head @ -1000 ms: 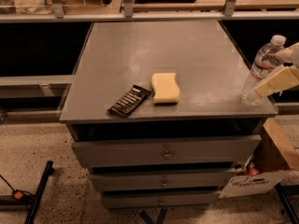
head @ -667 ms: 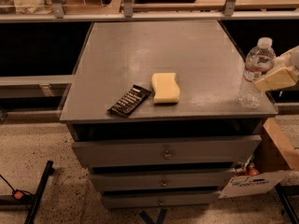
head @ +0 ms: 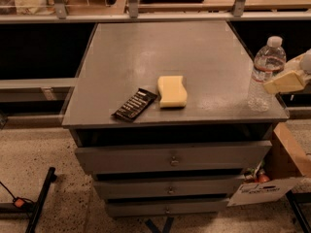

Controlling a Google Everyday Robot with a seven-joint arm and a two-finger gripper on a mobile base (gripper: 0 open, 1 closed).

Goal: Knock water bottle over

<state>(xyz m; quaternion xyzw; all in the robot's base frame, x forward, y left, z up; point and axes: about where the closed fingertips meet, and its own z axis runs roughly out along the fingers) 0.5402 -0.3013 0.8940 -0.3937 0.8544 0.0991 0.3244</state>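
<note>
The slim clear ribbed plastic water bottle stood upright at the grey cabinet top's right front corner. The beige gripper touched its right side at mid-height, seemingly placed to tip it leftward. Whether the gripper was clenched or released could not be told.

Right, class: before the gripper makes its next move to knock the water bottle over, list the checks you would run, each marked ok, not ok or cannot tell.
1. Water bottle upright, cap on, not yet knocked over: ok.
2. Gripper at the bottle's right side, around mid-height: ok.
3. Gripper actually touching the bottle: cannot tell, they overlap in the camera view.
4. Yellow sponge and black packet apart from the bottle, well to its left: ok.
5. Bottle well in from the table edge: not ok, it stands by the right edge near the front corner, so it might roll off.
</note>
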